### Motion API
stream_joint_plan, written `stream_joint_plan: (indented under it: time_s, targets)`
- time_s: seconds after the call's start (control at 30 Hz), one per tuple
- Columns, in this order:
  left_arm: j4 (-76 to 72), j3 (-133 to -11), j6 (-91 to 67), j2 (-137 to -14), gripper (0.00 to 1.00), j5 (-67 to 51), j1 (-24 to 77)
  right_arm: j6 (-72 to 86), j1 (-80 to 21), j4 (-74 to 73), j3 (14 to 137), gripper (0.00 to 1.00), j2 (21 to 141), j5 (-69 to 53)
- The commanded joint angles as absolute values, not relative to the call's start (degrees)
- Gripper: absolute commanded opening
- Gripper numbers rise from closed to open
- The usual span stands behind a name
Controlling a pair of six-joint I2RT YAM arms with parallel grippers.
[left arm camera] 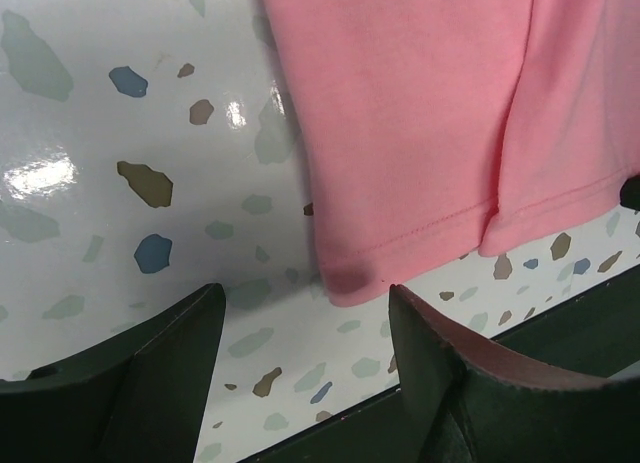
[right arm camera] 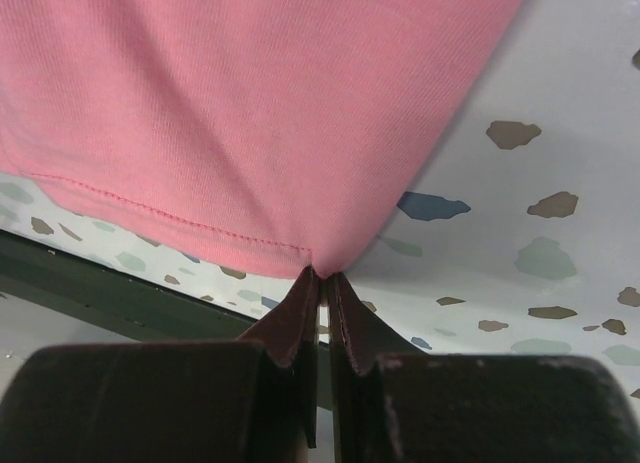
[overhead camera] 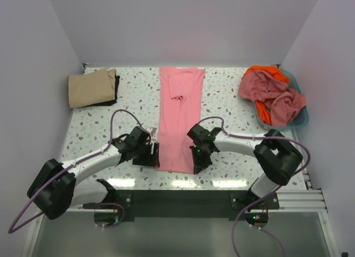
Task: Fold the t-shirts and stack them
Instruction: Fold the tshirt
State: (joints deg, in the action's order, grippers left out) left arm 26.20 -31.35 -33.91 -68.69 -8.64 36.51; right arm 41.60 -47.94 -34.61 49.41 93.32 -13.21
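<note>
Right gripper (right arm camera: 322, 279) pinching pink t-shirt (overhead camera: 178, 118) corner; left gripper (left arm camera: 305, 295) spread beside hem; basket (overhead camera: 303, 119) far right.

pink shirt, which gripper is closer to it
Right. The right gripper is shut on a near hem corner of the pink shirt; the left gripper hangs open just short of the other near corner, not gripping it.

The long shirt (overhead camera: 178, 118) is plain pink; the folded shirt (overhead camera: 91, 87) tan, the cloth (overhead camera: 117, 86) beneath it perhaps black; the table (overhead camera: 227, 101) white, speckled brown and blue.
</note>
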Motion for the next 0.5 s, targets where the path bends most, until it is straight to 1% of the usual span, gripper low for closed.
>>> stream_joint_plan:
  time_s: [0.0, 0.13, 0.33, 0.37, 0.47]
  targets:
    - [25.31, -30.85, -35.16, -69.61, 0.72, -9.40, 37.26, 42.10, -48.34, -34.28, 48.78, 0.04, 95.01, -13.53]
    - [25.22, -31.03, -35.24, -70.83, 0.72, -9.41, 37.79, 41.92, -48.34, -34.63, 49.13, 0.04, 95.19, -13.27]
    - [24.96, -31.03, -35.33, -72.51, 0.60, -9.14, 38.41, 41.75, -48.43, -35.42, 49.31, 0.04, 94.75, -12.48]
    - [24.87, -31.03, -35.25, -72.94, 0.56, -9.40, 38.58, 41.75, -48.43, -35.59, 49.57, 0.04, 94.75, -12.39]
    - [24.52, -31.55, -35.07, -74.26, 0.51, -9.58, 39.11, 41.40, -48.34, -36.21, 50.10, 0.04, 94.75, -12.04]
